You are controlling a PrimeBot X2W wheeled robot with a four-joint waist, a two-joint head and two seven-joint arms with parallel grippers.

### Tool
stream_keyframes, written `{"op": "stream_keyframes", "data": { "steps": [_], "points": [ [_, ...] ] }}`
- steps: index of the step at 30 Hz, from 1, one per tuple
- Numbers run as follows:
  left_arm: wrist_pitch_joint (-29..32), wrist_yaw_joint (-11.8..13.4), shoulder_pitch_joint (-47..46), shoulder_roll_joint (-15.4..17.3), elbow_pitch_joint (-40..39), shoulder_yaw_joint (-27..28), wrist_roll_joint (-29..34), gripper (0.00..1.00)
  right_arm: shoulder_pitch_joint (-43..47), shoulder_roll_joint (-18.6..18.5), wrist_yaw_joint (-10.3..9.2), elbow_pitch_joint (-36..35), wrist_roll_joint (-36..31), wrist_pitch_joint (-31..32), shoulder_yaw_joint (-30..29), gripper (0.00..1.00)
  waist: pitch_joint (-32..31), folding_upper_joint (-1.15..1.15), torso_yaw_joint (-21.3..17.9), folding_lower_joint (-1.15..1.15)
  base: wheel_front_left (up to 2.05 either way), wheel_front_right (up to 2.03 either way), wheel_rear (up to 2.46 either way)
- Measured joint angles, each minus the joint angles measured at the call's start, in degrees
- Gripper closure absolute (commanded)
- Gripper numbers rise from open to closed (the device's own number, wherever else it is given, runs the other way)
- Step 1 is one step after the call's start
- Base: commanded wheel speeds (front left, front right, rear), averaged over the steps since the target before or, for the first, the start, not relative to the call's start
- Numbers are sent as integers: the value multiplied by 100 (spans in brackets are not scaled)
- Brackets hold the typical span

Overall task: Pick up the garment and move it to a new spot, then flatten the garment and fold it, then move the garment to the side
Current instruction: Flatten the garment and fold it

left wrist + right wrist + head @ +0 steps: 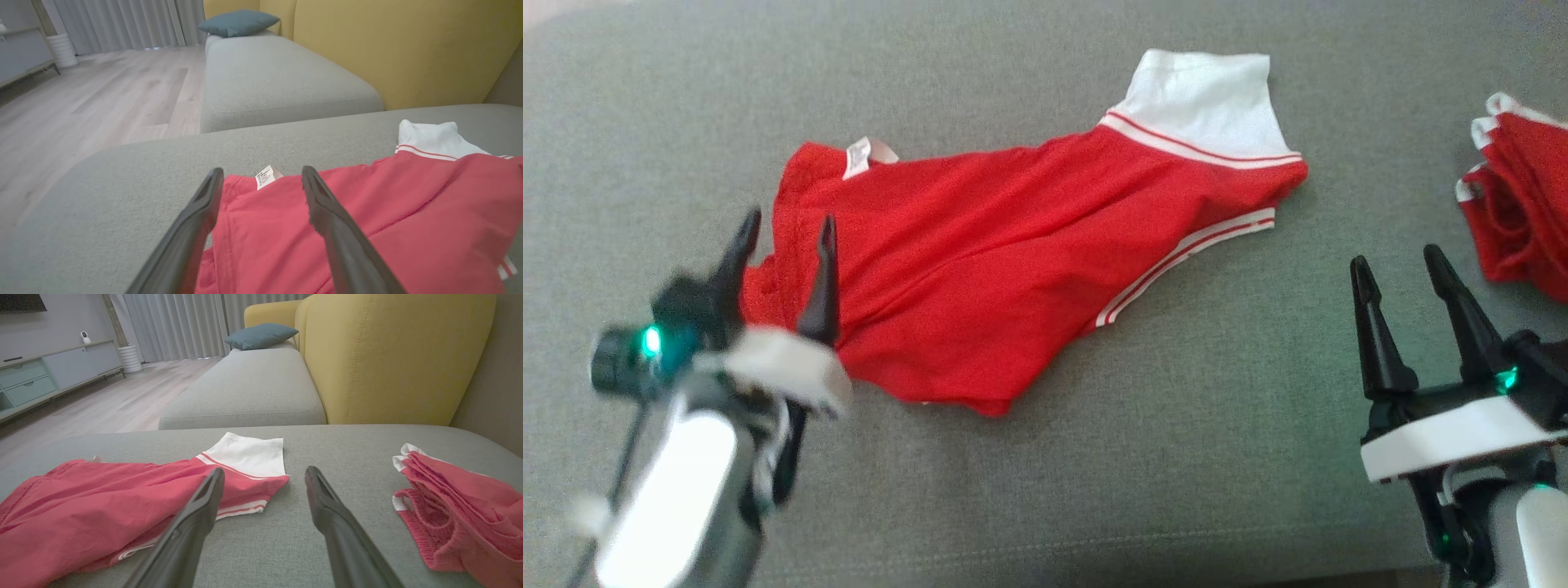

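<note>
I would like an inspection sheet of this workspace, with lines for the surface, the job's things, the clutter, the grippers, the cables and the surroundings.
Surface: grey cushion, flat fabric.
Job's things: red garment with a white band, spread out but creased; white label near its left edge.
Clutter: second red garment, bunched at the right.
Grippers: left gripper open, fingers over the garment's left edge, contact unclear; right gripper open above the cushion, between the two garments.
Cables: thin dark cable along the left forearm.
Surroundings: yellow backrest, teal pillow, wooden floor, curtains, low cabinet.
</note>
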Motion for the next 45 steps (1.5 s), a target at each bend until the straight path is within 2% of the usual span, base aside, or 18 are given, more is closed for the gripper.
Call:
{"op": "stream_keyframes", "data": {
  "steps": [4,10,17,24,25,26,27,28,35,45],
  "points": [
    [569,-448,-964,51,761,11,-320,0,-197,-3,0,-1,7,-7,58,0,249,0,-15,0,0,0,0],
    [1452,-937,-2040,201,2112,144,-736,0,-480,-8,0,49,78,-123,193,0,571,0,-147,0,0,0,0],
    [2185,-1351,-2707,335,3199,132,-945,0,-507,-5,0,209,102,-254,218,0,780,0,-340,0,0,0,0],
    [2628,-1616,-2956,370,3650,-31,-1022,0,-597,-4,0,304,145,-311,208,0,829,0,-384,0,0,0,0],
    [2637,-1640,-3000,381,3674,-57,-1018,18,-597,-3,0,314,145,-311,203,0,833,0,-380,0,0,0,0],
    [2655,-1668,-3037,380,3702,-77,-1022,60,-598,-3,0,327,145,-311,203,0,837,0,-377,0,0,0,0],
    [2674,-1689,-3070,379,3726,-111,-1021,70,-598,-3,0,337,146,-311,204,0,840,0,-373,0,0,0,0],
    [2679,-1695,-3087,379,3738,-159,-1021,100,-599,-3,0,342,152,-311,204,0,844,0,-371,0,0,0,0],
    [2540,-1734,-3105,378,3798,-180,-1021,100,-961,-202,0,614,366,-274,207,0,866,0,-373,0,0,0,0],
    [2162,-1719,-3383,138,3790,-259,-987,100,-2432,-1006,0,1727,1150,253,322,0,1102,0,-39,0,0,0,0]
  ]
}}
